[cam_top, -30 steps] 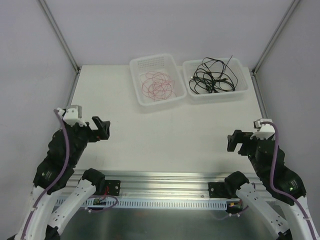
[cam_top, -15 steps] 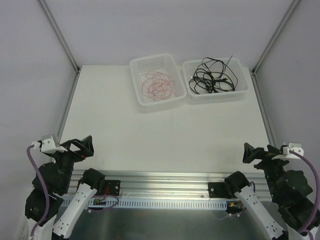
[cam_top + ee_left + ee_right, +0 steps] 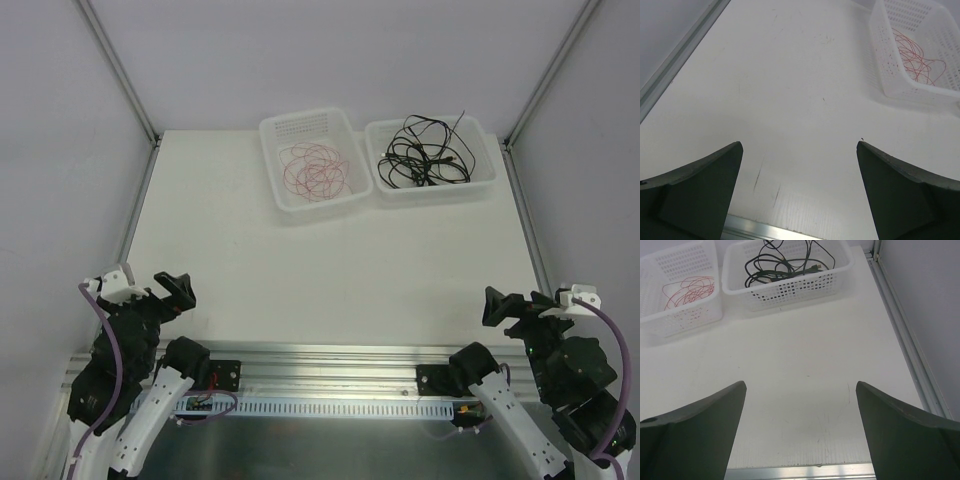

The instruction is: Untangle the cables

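Fingers [image 3: 700, 185] on both of our grippers are standing spread wide and pinching nothing; in each wrist view we are seeing only bare table between the pair. We are looking across the white table [image 3: 330, 250], which is filling the middle of the overhead view. Our two arms are sitting folded in at its near edge. The left gripper [image 3: 172, 290] is hanging over the near left corner and the right gripper [image 3: 503, 306] over the near right corner, both well back from the far edge. At that far edge two white perforated bins are sitting just beside each other. The left basket [image 3: 320, 205] is holding the red cables [image 3: 313, 170], fine wire looping loosely on its floor. The right basket [image 3: 430, 192] is holding the black cables [image 3: 425, 155], which are lying in a tangle with a loop or two rising above the rim. In the right wrist view we are making out a small pale plug end [image 3: 815, 264] among the black strands.
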Robot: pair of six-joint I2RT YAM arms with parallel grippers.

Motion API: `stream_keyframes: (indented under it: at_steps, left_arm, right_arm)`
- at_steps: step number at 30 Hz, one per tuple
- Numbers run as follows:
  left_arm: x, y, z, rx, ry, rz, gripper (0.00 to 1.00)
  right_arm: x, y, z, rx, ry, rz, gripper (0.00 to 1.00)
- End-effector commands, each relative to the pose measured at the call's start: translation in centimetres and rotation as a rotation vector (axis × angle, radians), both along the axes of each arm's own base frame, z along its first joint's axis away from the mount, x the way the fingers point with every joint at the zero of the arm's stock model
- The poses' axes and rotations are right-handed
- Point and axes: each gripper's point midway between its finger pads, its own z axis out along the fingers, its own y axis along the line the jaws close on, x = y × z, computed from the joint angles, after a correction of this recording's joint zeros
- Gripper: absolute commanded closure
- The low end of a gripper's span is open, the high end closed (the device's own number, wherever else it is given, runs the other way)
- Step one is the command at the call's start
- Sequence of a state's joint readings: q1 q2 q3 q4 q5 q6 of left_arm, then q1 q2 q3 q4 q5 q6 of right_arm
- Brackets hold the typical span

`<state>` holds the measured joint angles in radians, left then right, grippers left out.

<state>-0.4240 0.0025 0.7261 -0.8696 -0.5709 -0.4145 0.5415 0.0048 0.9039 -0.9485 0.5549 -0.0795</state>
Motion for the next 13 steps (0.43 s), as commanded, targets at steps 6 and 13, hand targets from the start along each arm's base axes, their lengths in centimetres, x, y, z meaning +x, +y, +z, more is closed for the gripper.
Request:
stream_keyframes:
  at_steps: [6,13]
  left_arm:
    - [-1.67,1.34,1.61,-0.095,-0.168,0.046,0.01]
    - [-1.63,1.37,1.51,-0.095,-0.165,0.049,0.01]
  right_arm:
    - [-1.52,-0.98,0.43,0.081,-0.096,-0.007,0.03]
    - [-1.81,-1.07,0.65,0.086,-0.099,-0.003,0.03]
